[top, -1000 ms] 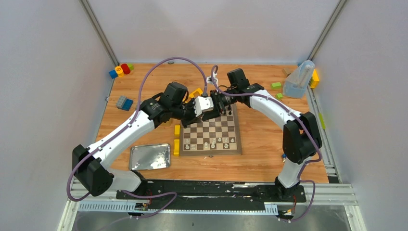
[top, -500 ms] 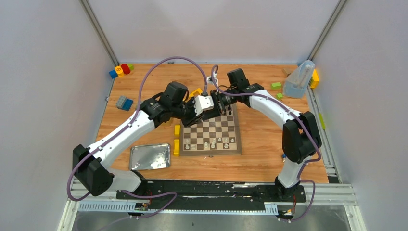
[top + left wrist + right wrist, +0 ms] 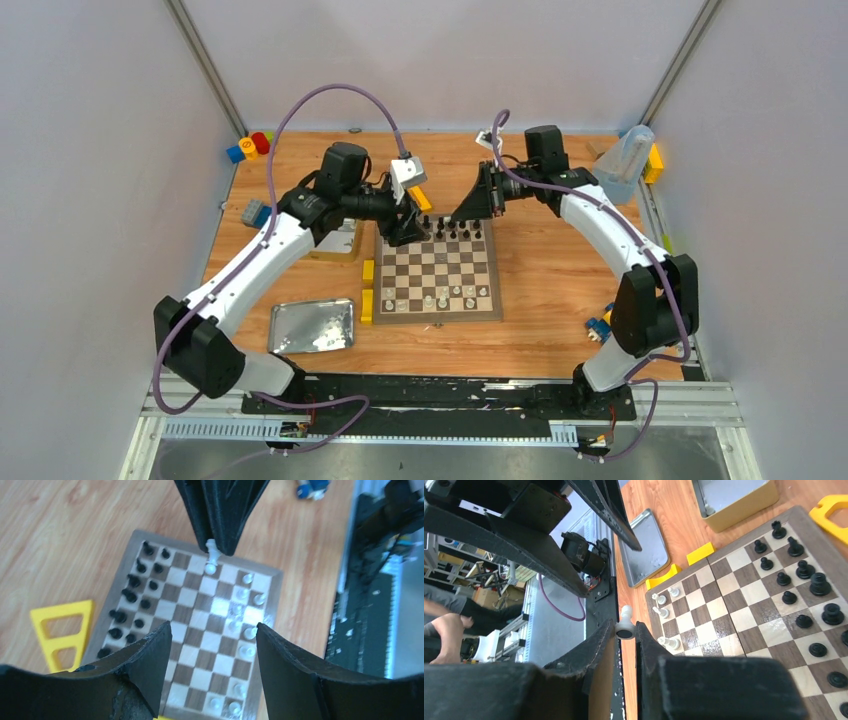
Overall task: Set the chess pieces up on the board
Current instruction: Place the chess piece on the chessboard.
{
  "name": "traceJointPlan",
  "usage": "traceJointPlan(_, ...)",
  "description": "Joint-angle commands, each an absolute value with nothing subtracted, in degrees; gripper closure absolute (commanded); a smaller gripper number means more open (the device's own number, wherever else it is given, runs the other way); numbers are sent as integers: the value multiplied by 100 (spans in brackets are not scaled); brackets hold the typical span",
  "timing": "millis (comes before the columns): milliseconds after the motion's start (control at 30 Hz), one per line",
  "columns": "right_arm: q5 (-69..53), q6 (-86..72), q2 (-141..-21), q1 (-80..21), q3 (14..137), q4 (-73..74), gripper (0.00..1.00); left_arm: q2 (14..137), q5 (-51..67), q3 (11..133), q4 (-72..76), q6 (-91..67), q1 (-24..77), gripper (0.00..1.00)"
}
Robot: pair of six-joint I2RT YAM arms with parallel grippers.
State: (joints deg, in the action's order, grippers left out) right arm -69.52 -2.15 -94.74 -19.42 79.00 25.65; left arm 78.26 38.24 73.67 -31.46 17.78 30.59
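The board (image 3: 440,275) lies mid-table, with black chess pieces (image 3: 455,233) along its far rows and white ones (image 3: 445,296) near the front. My right gripper (image 3: 625,630) is shut on the base of a white piece (image 3: 625,625), held in the air above the board's far edge (image 3: 460,215). The left wrist view shows that white piece (image 3: 212,555) hanging from the right fingers (image 3: 220,515). My left gripper (image 3: 214,632) is open and empty, hovering over the board's far-left corner (image 3: 407,232).
A flat metal tray (image 3: 312,325) lies front left and a metal tin (image 3: 340,240) sits under the left arm. Yellow blocks (image 3: 367,290) line the board's left side. Coloured bricks (image 3: 250,146) are back left, a plastic container (image 3: 622,165) back right.
The two grippers, close together over the board's far edge, have drawn apart. The left jaws opened and moved back; the right arm swung back and right, keeping the white piece.
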Motion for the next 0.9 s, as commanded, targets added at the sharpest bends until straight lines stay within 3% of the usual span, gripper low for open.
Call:
traceJointPlan(0, -7307, -800, -9048, -1700, 7784, 1899, 96, 8072, 5201, 7717, -2312, 644, 2999, 31)
traceJointPlan(533, -7569, -1248, -9052, -1563, 7756, 1497, 96, 9069, 6043, 7901, -321, -2119, 2779, 40)
traceJointPlan(867, -7576, -1314, -9123, -1493, 7699, 1395, 96, 9191, 6238, 7785, 264, -2705, 2759, 60)
